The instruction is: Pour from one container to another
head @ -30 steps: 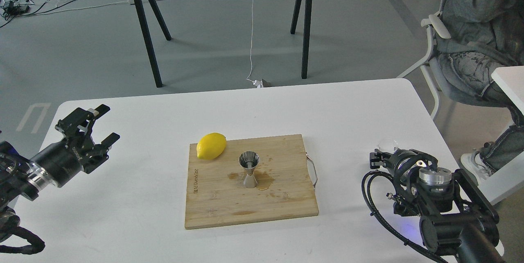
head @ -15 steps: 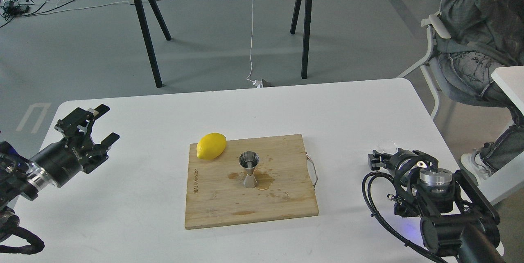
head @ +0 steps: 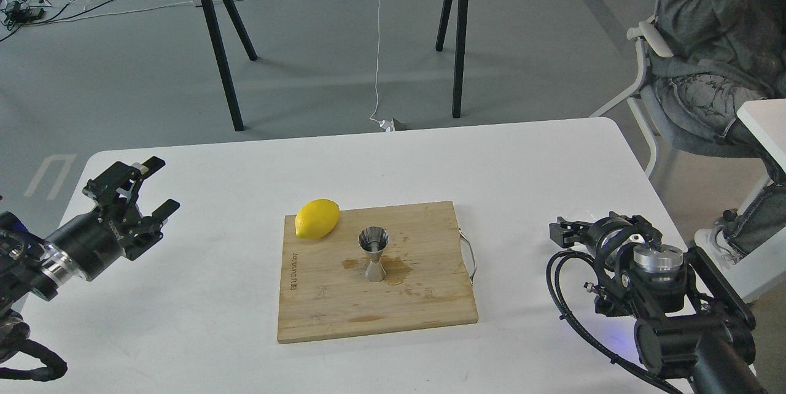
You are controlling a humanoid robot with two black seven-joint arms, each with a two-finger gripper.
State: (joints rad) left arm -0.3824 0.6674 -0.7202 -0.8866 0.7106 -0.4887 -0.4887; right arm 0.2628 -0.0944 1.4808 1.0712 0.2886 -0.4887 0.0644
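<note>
At far right, small clear glass cup (head: 575, 217) barely visible behind right pincer (head: 560, 233), grip unclear; left pincer (head: 155, 186) spread; one shiny steel hourglass jigger (head: 373, 253), one yellow lemon (head: 317, 218).

Light: we see bright, even, diffuse illumination.
Shadows: soft, short ones under the lemon (head: 317, 218) and jigger (head: 373, 253).
Glare: mild on our white table (head: 528, 173).
Focus: sharp throughout; no blur visible.

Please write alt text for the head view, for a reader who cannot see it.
A steel jigger stands upright on a wooden cutting board, in a small wet patch, with a lemon on the board's far left corner. The left gripper hovers open at the white table's left; the right gripper is at its right.
</note>
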